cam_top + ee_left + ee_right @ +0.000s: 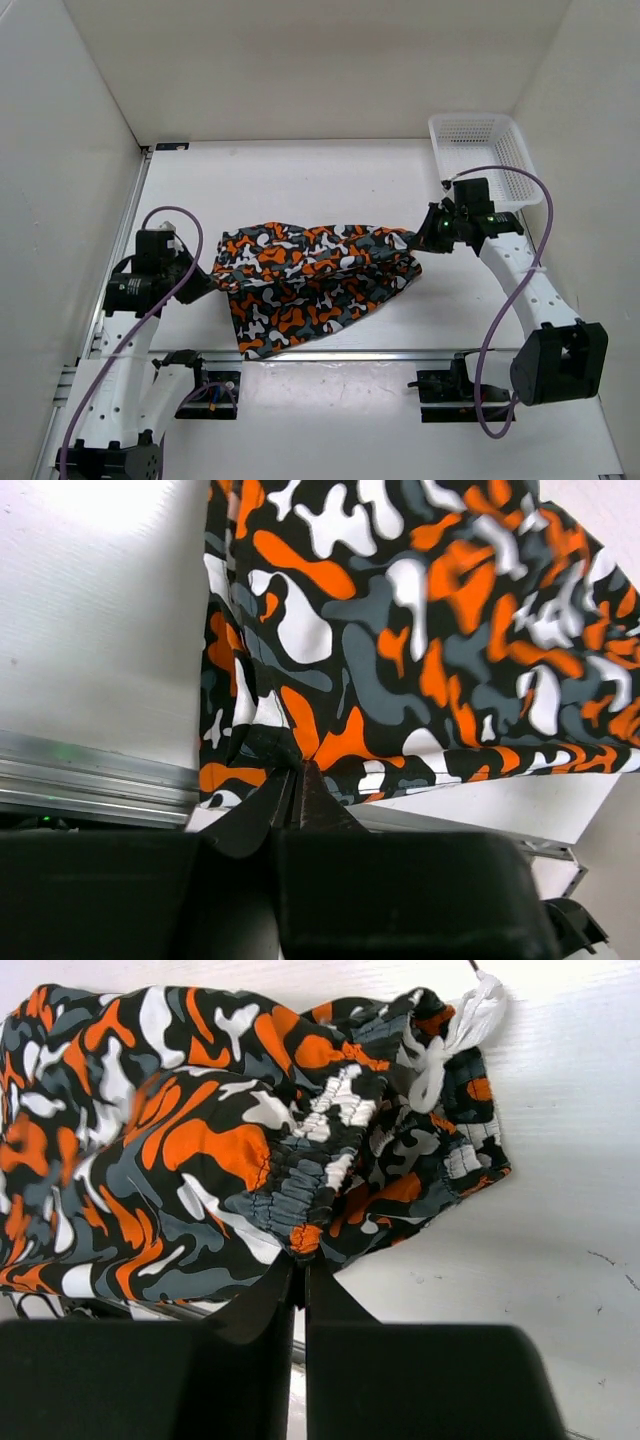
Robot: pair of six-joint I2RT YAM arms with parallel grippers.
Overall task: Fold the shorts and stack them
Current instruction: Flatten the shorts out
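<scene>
The camouflage shorts (305, 280), orange, black, grey and white, hang stretched between my two grippers over the middle of the table, their lower part draping toward the front rail. My left gripper (205, 275) is shut on the left edge of the fabric, seen pinched in the left wrist view (297, 768). My right gripper (415, 240) is shut on the elastic waistband (305, 1235) at the right end; the white drawstring (450, 1040) dangles beyond it.
A white mesh basket (480, 155) stands at the back right corner, just behind the right arm. A metal rail (400, 353) runs along the table's front edge. White walls enclose the left, back and right sides.
</scene>
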